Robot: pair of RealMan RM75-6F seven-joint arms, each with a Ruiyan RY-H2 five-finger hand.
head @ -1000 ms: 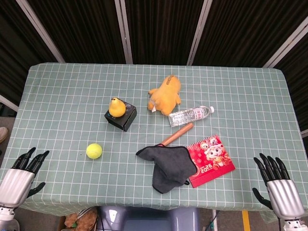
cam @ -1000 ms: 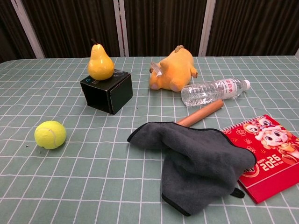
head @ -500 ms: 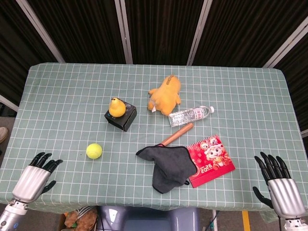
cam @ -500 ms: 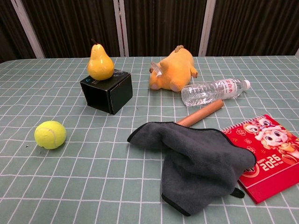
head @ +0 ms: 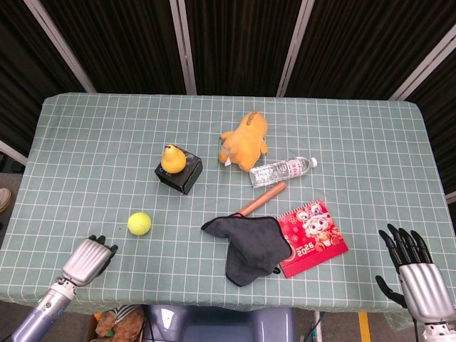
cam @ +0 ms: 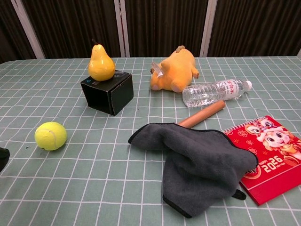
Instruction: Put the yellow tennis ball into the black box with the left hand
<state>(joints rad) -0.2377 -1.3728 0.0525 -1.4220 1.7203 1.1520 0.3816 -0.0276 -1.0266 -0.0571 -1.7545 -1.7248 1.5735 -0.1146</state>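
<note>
The yellow tennis ball lies on the checked cloth at the front left. Behind it and to the right stands the small black box with a yellow pear on top of it. My left hand is over the table's front left corner, a short way in front of and left of the ball, holding nothing. In the chest view only a dark tip of my left hand shows at the left edge. My right hand hangs off the front right corner with its fingers spread and empty.
An orange plush toy, a water bottle and a wooden rod lie right of the box. A grey cloth and a red calendar lie at the front middle and right.
My left hand has moved right and forward from beyond the table's left corner onto the table, closer to the ball. The right hand has hardly moved. No object has moved.
</note>
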